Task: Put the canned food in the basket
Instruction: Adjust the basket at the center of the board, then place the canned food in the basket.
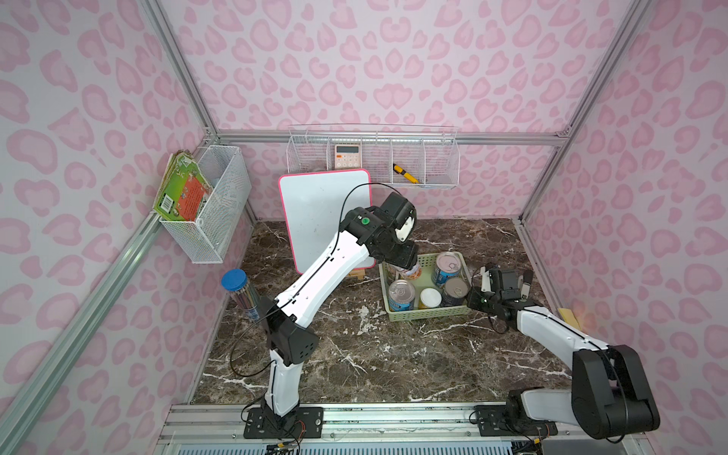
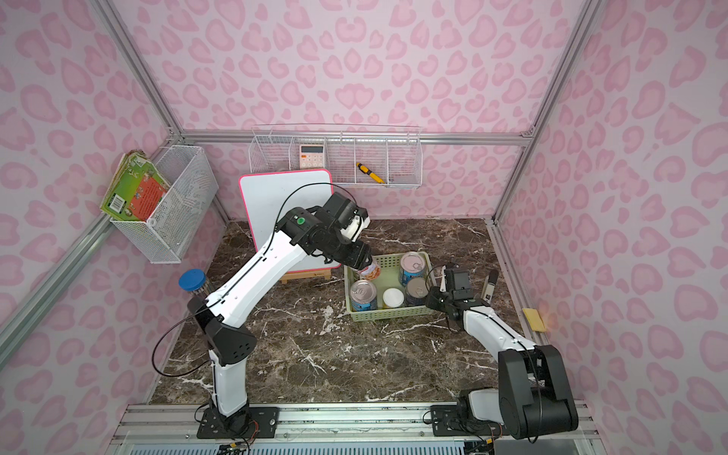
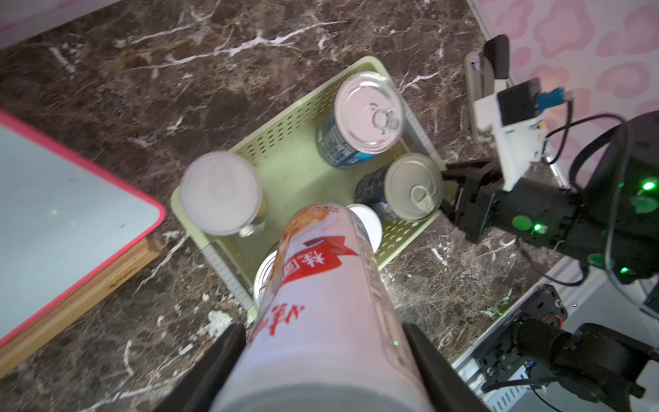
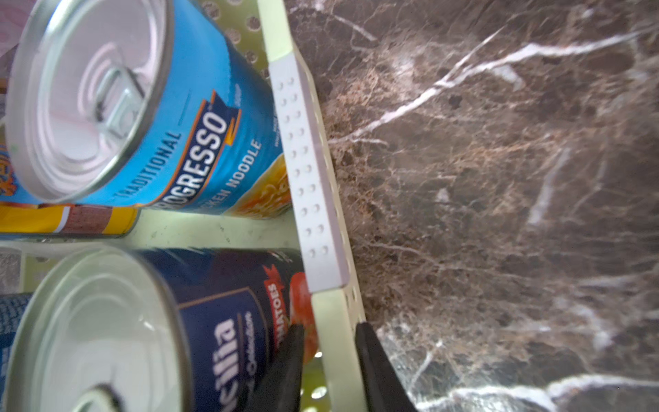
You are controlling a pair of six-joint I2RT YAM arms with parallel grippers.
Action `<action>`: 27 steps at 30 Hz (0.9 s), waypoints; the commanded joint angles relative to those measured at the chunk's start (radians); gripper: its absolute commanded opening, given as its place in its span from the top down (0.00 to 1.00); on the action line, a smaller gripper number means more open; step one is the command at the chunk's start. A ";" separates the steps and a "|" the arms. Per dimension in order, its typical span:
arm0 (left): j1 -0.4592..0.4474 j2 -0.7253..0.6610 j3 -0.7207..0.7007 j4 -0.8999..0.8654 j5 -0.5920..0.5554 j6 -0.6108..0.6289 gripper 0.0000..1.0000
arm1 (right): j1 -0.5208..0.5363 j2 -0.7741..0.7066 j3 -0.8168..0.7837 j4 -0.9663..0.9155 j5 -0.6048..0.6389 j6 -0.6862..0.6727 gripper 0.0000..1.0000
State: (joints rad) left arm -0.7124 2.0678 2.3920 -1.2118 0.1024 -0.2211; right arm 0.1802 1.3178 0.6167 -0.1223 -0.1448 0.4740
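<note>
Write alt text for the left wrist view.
The left end effector grips a white-and-red can above the green basket. Five cans stand inside, two partly hidden behind the held one. The right arm sits at the basket's edge.

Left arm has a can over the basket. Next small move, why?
Probably ease the held can down, tipping it upright, into the basket's free back-row slot. The left pincer clamps it tilted above the basket, five other cans stand inside, and the right pincer straddles the basket's wall.
</note>
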 commanded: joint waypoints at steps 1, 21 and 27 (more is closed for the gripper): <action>0.002 0.101 0.171 -0.046 0.002 0.040 0.98 | 0.000 -0.006 -0.021 -0.179 -0.029 -0.010 0.56; -0.008 0.392 0.265 0.070 -0.079 0.101 1.00 | -0.080 -0.222 0.059 -0.265 -0.079 -0.056 0.26; -0.018 0.443 0.266 0.149 -0.146 0.154 1.00 | -0.075 -0.258 0.081 -0.278 -0.114 -0.092 0.26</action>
State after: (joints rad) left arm -0.7315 2.5004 2.6526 -1.1412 0.0097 -0.1009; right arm 0.1036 1.0672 0.6907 -0.3824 -0.2375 0.4088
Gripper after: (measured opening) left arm 0.674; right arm 0.738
